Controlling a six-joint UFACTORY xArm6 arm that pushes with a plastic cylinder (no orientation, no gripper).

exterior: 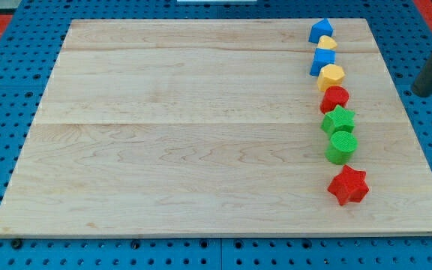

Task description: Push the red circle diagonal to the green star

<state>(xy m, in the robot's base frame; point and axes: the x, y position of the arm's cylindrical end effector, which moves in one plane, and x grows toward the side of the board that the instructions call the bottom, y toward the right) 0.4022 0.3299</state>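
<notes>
The red circle lies flat near the view's right. The green star touches it just below.
</notes>
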